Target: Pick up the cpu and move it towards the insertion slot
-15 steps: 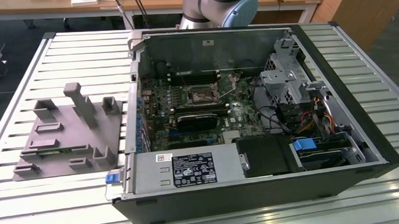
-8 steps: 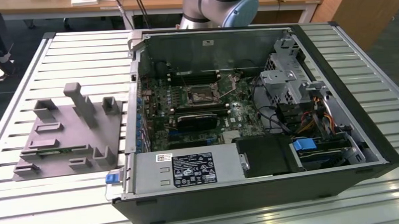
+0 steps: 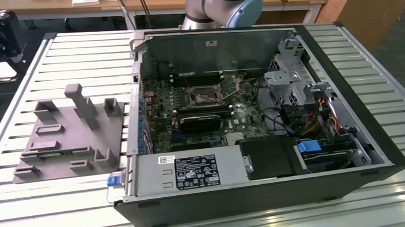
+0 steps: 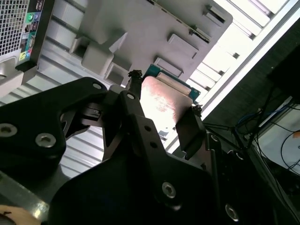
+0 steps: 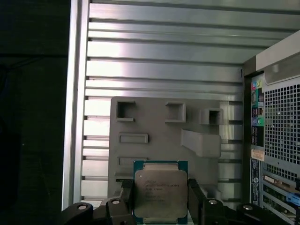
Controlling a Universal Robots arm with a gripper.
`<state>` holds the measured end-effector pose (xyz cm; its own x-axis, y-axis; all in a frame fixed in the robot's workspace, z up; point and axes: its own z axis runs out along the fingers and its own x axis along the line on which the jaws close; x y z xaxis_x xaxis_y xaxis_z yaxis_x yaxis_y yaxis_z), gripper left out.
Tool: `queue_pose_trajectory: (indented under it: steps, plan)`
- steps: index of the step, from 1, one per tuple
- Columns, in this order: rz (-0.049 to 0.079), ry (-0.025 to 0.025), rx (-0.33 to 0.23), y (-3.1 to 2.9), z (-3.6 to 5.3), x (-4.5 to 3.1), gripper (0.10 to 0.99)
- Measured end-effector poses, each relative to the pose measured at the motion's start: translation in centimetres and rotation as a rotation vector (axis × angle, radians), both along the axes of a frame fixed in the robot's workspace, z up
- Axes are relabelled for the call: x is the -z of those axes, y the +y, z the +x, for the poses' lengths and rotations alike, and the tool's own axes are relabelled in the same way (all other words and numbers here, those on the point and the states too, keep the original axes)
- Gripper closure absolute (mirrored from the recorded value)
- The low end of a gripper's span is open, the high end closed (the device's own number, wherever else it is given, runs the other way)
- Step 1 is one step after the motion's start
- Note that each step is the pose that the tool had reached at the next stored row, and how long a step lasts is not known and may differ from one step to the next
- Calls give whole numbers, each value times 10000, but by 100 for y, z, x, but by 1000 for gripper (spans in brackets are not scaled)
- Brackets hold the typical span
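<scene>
My gripper (image 5: 161, 200) is shut on the cpu (image 5: 161, 193), a flat square chip with a silvery top and a green rim, with one black finger (image 5: 125, 199) on each side. In the second wrist view the cpu (image 4: 165, 104) sits between the same fingers (image 4: 137, 110) of the gripper (image 4: 164, 117). It hangs well above the grey fixture plate (image 5: 154, 122), clear of its pockets. The insertion slot (image 3: 205, 96) is the black square socket with a metal bracket on the motherboard inside the open computer case (image 3: 350, 88). The arm's body (image 3: 222, 6) shows at the far edge of the exterior view.
The grey fixture plate (image 3: 68, 136) with raised blocks lies on the slatted metal table (image 3: 30, 200), at the exterior view's left of the case. Inside the case are a black heatsink (image 3: 201, 121), a power supply (image 3: 184, 172) and a drive cage (image 3: 289, 82). Wooden desks stand behind.
</scene>
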<state>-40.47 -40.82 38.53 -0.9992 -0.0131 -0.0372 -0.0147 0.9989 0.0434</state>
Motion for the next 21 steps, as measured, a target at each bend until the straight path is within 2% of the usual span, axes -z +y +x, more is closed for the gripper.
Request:
queue_pose_trajectory:
  steps: [21]
  plan:
    - [0,0,0,0,381,0,545]
